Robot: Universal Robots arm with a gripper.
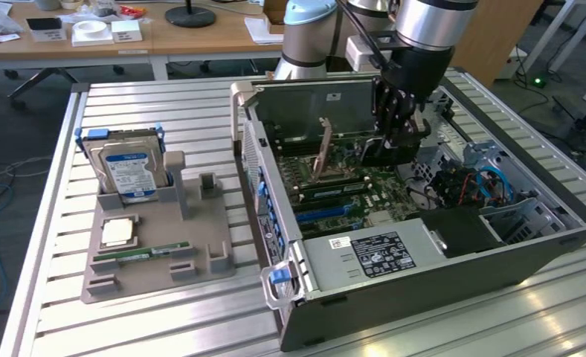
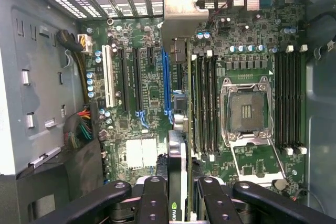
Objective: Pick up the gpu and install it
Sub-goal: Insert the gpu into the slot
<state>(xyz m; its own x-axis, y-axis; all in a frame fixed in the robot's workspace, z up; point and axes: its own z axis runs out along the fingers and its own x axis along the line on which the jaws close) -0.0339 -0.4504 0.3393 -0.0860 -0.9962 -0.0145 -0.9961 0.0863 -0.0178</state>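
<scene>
My gripper point(image 1: 393, 145) reaches down into the open computer case point(image 1: 531, 256) and is shut on the gpu point(image 1: 382, 155), which looks like a dark flat card held upright over the motherboard point(image 1: 337, 193). In the wrist view the gpu point(image 2: 177, 156) shows edge-on between my two black fingers point(image 2: 152, 198), its metal bracket point(image 2: 181, 14) pointing at the case's rear slots. The card runs along the long blue slot point(image 2: 167, 82). Whether its edge is in a slot I cannot tell.
A grey holder point(image 1: 209, 260) on the exterior view's left carries a blue-labelled hard drive point(image 1: 129, 167), a square chip point(image 1: 120, 232) and a green memory stick point(image 1: 139, 255). Inside the case are the power supply point(image 1: 372, 253), the processor socket point(image 2: 247, 111) and cable bundles point(image 2: 79, 129).
</scene>
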